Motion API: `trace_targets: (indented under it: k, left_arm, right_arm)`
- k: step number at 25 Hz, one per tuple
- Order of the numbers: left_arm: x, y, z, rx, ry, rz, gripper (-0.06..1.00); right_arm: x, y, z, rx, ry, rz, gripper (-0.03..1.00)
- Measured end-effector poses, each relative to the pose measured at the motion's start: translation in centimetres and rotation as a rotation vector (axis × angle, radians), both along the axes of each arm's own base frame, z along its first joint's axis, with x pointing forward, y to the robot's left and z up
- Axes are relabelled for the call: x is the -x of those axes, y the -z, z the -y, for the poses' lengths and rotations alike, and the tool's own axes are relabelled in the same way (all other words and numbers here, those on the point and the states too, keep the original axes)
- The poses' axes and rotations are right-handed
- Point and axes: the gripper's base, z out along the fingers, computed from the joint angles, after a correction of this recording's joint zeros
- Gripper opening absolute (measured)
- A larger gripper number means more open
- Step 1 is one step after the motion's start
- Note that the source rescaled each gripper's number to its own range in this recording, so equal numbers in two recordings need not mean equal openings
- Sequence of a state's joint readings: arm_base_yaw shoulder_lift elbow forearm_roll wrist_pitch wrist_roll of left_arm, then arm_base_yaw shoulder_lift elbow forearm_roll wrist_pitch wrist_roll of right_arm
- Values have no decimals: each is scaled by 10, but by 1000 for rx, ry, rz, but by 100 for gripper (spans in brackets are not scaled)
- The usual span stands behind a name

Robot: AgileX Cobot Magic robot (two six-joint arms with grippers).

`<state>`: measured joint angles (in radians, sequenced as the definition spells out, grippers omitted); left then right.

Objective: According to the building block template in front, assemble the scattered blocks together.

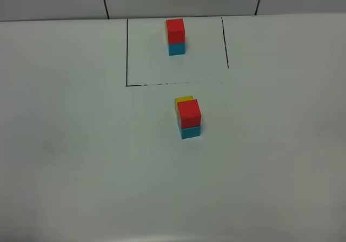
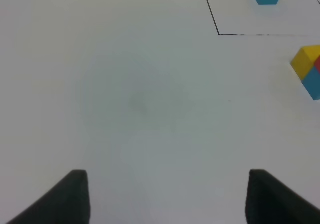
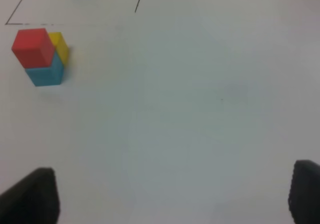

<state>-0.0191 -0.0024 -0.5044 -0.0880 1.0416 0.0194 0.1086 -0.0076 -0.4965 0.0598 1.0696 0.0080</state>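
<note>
Looks like you were basically at the wrap-up step here. The three scattered blocks (image 1: 188, 118) already sat as one figure: red cube (image 1: 189, 113) on top of the cyan-blue cube (image 1: 191, 132), yellow cube (image 1: 183, 99) tucked touching behind them. That matched the building block template (image 1: 175, 37) inside the black outlined box (image 1: 127, 53) further back, at least as far as I could judge from the high camera.

Your left gripper (image 2: 167, 196) had its jaws spread apart with nothing between them, and the assembled stack was well off ahead and to one side of it. Your right gripper (image 3: 172, 196) was also spread wide and empty, with the stack ahead and off toward its other side.

Next move, I'd guess, was just to compare the yellow cube's placement against the template and park both arms. Nothing stood in the way on the white table (image 1: 81, 161); neither arm showed in the high view.
</note>
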Motion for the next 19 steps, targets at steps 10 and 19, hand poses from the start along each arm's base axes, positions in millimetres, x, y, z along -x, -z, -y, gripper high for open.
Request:
trace_targets:
  k: [10, 19]
  left_arm:
    - [0, 0, 0, 0, 0, 0, 41]
    - [0, 0, 0, 2, -1, 0, 41]
  right_arm:
    - [0, 0, 0, 0, 0, 0, 76]
    - [0, 0, 0, 0, 0, 0, 75]
